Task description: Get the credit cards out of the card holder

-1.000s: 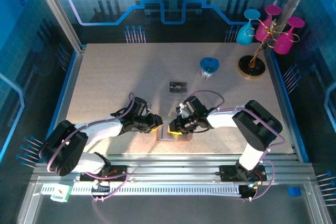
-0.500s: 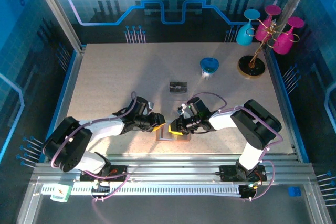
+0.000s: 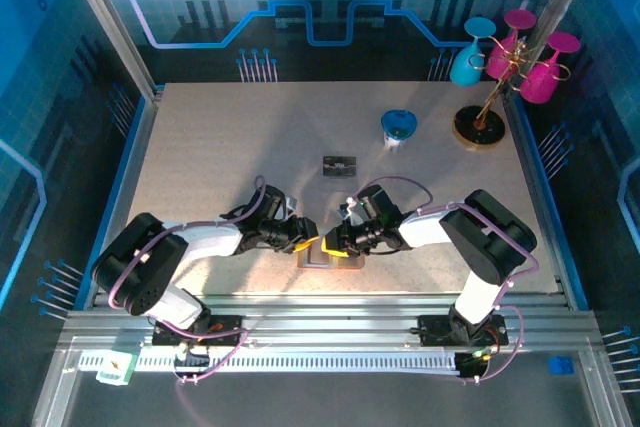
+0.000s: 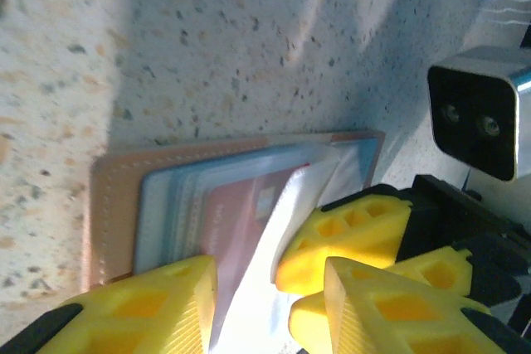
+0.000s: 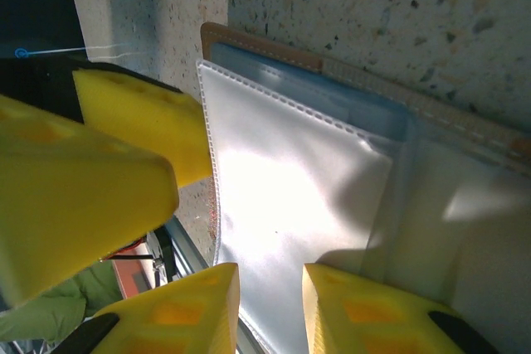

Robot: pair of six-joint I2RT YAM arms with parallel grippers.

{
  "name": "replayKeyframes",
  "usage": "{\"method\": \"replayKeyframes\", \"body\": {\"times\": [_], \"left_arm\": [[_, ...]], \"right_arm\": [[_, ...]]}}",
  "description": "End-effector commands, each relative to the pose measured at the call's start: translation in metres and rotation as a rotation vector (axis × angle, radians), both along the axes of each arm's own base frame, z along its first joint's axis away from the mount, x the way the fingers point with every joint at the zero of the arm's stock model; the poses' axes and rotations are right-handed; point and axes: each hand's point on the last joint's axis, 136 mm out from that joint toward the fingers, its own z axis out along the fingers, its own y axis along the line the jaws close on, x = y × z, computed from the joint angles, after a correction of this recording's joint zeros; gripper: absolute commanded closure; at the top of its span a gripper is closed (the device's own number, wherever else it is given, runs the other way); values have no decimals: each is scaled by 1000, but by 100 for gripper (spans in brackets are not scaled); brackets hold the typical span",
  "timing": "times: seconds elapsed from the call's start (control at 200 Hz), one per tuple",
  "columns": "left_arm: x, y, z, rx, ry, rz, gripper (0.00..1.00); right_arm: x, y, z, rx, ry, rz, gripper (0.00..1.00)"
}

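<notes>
From above, the card holder [image 3: 335, 259] lies open and flat at 6 o'clock on the table [image 3: 220, 147], between the two arm bases where both arms can reach it. The left gripper [image 3: 306, 241] comes in from 9 o'clock and the right gripper [image 3: 328, 243] from 3 o'clock. Their tips almost meet over the holder. A dark card [image 3: 340, 165] lies well apart at 12 o'clock from the holder, so it looks to be out already.

In the left wrist view, a red card [image 4: 236, 221] sits in the pale-blue pocket and a clear sleeve [image 4: 286, 205] is lifted off it. The left jaws stand spread astride the sleeve's free edge and grip nothing. They are probably placed to go for the red card.

In the right wrist view, the right jaws are nearly together and pinch the sleeve. This apparently holds it up so the pocket stays exposed.
</notes>
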Motion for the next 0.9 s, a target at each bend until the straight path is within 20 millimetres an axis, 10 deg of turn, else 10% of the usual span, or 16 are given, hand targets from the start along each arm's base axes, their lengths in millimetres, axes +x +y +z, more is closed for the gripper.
{"method": "replayKeyframes", "body": {"times": [0.0,0.545,0.895], "left_arm": [[-18,-4,-3,-30,40,-42,64],[-27,-3,-11,-11,56,-30,94],[-26,-1,-12,8,52,-26,100]], "right_arm": [[-1,-9,-10,-36,26,-30,73],[3,-7,2,-11,2,-46,74],[21,9,46,92,-69,-56,70]]}}
